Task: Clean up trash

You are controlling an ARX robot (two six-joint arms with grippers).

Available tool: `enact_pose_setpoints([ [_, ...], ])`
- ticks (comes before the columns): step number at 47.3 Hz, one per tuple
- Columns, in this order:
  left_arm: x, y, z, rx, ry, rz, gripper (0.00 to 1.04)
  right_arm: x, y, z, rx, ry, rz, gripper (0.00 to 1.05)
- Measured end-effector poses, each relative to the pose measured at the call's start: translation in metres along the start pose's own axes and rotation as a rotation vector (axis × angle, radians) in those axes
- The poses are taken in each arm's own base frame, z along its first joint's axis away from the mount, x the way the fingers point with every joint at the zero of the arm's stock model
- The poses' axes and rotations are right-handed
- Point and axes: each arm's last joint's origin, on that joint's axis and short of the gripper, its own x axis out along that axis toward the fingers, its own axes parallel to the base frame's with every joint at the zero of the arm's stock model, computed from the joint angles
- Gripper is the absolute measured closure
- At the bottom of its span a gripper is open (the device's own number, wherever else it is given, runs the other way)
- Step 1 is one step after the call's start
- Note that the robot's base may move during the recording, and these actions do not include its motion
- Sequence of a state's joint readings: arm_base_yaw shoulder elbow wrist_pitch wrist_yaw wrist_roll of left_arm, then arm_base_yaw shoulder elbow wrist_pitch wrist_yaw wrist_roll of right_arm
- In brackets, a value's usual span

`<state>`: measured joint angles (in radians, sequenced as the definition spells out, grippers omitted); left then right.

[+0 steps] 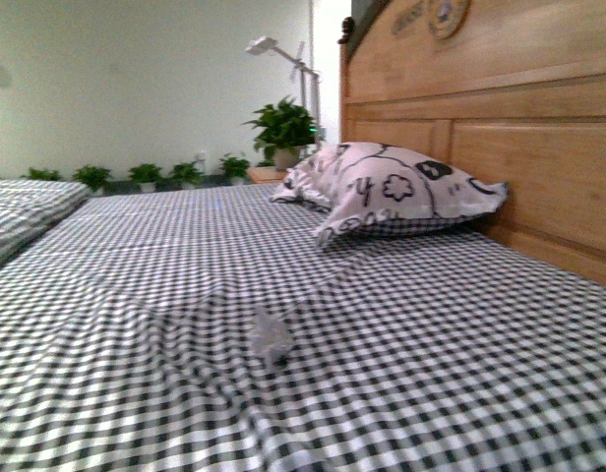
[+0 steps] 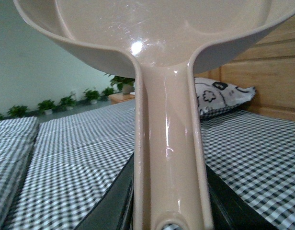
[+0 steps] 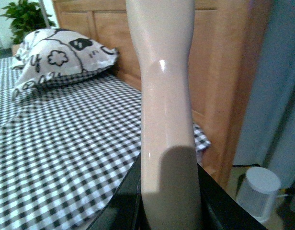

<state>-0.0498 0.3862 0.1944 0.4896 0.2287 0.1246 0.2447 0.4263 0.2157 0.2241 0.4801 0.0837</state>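
Observation:
The trash, a small whitish translucent wad of wrinkly film, lies on the black-and-white checked bedsheet in the front view, near the middle. Neither arm shows there. In the left wrist view my left gripper is shut on the handle of the pale pink dustpan, whose pan fills the top of the picture. In the right wrist view my right gripper is shut on the pale brush handle, which runs up out of frame; the bristles are out of view. The trash is not seen in either wrist view.
A patterned pillow lies against the wooden headboard at the right. Potted plants and a lamp stand beyond the bed's far end. A folded checked quilt lies at the left. A small white canister stands on the floor beside the bed.

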Motion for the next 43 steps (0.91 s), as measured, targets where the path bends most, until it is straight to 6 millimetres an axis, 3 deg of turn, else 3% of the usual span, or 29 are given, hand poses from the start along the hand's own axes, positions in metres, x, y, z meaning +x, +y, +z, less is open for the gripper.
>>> enact_pose_setpoints([
  [14, 0.000, 0.001, 0.000, -0.006, 0.005, 0.027, 0.78, 0.000, 0.001, 0.000, -0.003, 0.006, 0.026, 0.85],
  [19, 0.006, 0.005, 0.003, -0.133, 0.215, 0.109, 0.78, 0.000, 0.001, -0.001, -0.003, 0.006, 0.004, 0.85],
  [27, 0.030, 0.030, -0.001, -0.190, 0.485, 0.078, 0.78, 0.000, 0.000, 0.000, 0.002, -0.002, -0.001, 0.85],
  [36, 0.068, 0.056, 0.000, -0.060, 0.488, -0.096, 0.78, 0.000, 0.000, 0.000, 0.000, 0.001, 0.006, 0.85],
  [43, 0.088, 0.059, -0.022, 0.030, 0.579, -0.246, 0.78, 0.000, 0.000, 0.000, 0.000, 0.000, 0.003, 0.85],
])
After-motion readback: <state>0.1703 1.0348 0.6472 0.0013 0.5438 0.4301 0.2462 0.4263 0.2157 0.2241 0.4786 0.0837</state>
